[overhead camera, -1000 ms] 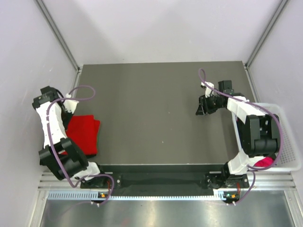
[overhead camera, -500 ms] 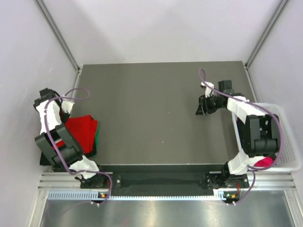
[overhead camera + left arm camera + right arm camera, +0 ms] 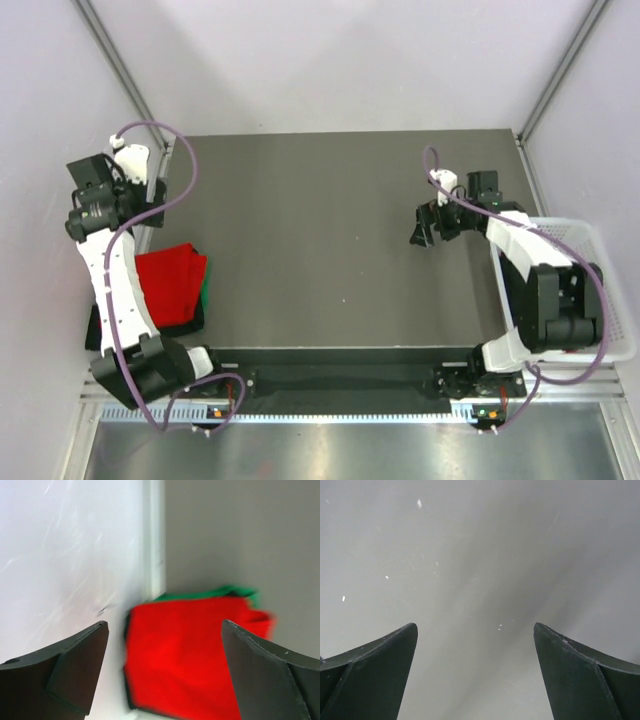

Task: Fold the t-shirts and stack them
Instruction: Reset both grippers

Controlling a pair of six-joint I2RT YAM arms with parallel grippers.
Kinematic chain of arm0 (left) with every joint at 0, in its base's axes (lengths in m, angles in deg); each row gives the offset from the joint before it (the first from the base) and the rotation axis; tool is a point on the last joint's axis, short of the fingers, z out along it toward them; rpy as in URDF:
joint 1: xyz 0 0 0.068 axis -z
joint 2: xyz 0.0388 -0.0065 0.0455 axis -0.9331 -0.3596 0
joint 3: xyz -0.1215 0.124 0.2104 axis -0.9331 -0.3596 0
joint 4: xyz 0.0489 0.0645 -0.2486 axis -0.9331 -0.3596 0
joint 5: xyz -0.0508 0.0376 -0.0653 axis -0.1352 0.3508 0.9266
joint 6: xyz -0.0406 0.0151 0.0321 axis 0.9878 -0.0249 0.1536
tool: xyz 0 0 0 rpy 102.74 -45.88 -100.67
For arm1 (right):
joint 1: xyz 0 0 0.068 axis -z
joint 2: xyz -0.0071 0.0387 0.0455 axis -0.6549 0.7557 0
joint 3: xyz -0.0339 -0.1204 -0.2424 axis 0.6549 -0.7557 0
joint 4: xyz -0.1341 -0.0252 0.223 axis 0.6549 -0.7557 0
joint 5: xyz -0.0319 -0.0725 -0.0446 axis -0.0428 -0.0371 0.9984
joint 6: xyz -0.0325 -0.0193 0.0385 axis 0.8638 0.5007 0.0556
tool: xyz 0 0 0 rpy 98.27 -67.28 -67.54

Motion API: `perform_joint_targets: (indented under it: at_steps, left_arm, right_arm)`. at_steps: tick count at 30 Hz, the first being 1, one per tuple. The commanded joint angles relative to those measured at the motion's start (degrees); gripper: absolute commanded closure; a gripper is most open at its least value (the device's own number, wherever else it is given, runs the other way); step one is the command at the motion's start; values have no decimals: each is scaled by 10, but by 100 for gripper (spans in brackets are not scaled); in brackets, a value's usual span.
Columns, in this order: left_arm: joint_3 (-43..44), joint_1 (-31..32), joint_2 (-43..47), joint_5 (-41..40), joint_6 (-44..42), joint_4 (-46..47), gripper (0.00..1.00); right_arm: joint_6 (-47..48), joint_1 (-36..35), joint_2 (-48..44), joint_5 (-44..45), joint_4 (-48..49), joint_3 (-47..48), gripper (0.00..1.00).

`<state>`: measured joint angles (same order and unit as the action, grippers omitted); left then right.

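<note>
Over on the left edge of the dark table, the red t-shirt lies folded flat on top of a small pile. It sits close to the near corner, right against the side wall. A green t-shirt peeks out from under its inner edge, and a thin black strip shows along the near side of the pile, though what that strip is I cannot tell.

The left arm rises up along the wall, its wrist lifted beyond the far side of the pile with a purple cable looping over it. From the wrist camera, the left gripper hangs above the red cloth with its jaws spread wide. Nothing is between them and neither finger touches the fabric. That view is a little blurred, but the red is on top with green along its far edge, white wall beside it.

Across the table, well apart from the pile, the right arm reaches in from its base towards the middle right. The right gripper also has its jaws wide apart, and its own camera shows only bare grey tabletop between the two dark fingers. It holds nothing.

Off the right edge of the table stands a white basket, partly hidden behind the right arm's elbow; what lies inside it cannot be made out.
</note>
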<state>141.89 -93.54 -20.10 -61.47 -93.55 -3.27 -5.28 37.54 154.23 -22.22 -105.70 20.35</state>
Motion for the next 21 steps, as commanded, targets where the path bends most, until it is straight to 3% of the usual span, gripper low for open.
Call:
perform_joint_targets:
  at_steps: [1,6,15,17,21]
  left_arm:
    - [-35,-1,47,166,75,-4,1]
    - [-88,12,66,306,162,17,1]
    - [-233,181,83,237,288,184,1]
    - [-247,189,95,251,297,226,1]
    - [-242,207,84,255,288,206,1]
  right_arm:
    - [21,-5,-90,2,29,8,0]
    - [11,-7,-150,7,30,-6,0]
    - [-46,-10,-176,11,6,4,0]
    - [-30,-10,-166,-5,-17,19,0]
    - [-16,-12,-155,-12,-22,26,0]
